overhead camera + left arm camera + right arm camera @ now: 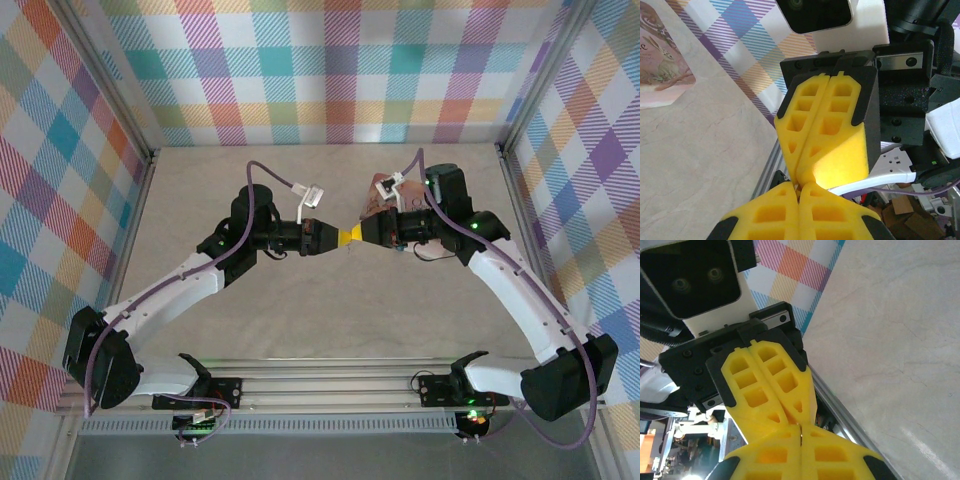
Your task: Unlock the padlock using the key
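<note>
Left claw (799,187) against right claw (801,428), both closed

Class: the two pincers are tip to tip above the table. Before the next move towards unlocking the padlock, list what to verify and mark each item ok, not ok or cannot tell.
1. Left pincer closed: ok, its fingers are pressed together.
2. Right pincer closed: ok, only a thin seam between its fingers.
3. Tips lined up: ok, they meet point to point.
4. Both pincers lifted off the table: ok.
5. Key gripped and padlock gripped: cannot tell, both too small to make out at the tips.
6. Pink box out of the way: ok, it lies flat, apart from the tips.
</note>
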Action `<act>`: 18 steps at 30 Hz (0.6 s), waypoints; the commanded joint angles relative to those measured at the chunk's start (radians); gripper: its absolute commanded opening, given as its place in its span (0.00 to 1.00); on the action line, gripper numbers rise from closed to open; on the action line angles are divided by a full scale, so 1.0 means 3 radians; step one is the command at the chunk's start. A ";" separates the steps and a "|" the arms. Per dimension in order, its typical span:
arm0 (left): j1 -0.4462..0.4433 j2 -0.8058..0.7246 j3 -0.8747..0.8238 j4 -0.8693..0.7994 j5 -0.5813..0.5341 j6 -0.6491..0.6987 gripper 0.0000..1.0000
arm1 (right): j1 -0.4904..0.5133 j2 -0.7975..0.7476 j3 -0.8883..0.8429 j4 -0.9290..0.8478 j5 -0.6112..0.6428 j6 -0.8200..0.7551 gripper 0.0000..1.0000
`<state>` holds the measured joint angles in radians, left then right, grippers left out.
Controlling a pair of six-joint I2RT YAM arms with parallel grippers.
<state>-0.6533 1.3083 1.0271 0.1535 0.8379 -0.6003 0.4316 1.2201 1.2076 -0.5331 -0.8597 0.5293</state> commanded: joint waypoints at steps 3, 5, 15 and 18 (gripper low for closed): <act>-0.0006 -0.0018 0.0062 -0.0213 -0.0107 0.0203 0.00 | 0.0026 -0.0114 0.0214 0.0032 0.0189 0.0195 0.28; -0.0002 -0.0048 0.0055 -0.0225 -0.0134 0.0214 0.00 | 0.0001 -0.0122 0.0244 0.0012 0.0252 0.0287 0.35; -0.0009 -0.0218 0.0037 -0.0402 -0.0171 0.0385 0.00 | -0.0023 -0.0231 0.0215 0.0275 0.0354 0.0688 0.49; -0.0010 -0.0272 0.0034 -0.0438 -0.0243 0.0381 0.00 | -0.0021 -0.0238 0.0148 0.0348 0.0337 0.0778 0.47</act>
<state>-0.6529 1.2610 1.0340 0.0463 0.7834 -0.5175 0.4305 1.1572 1.2469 -0.4797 -0.7555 0.7128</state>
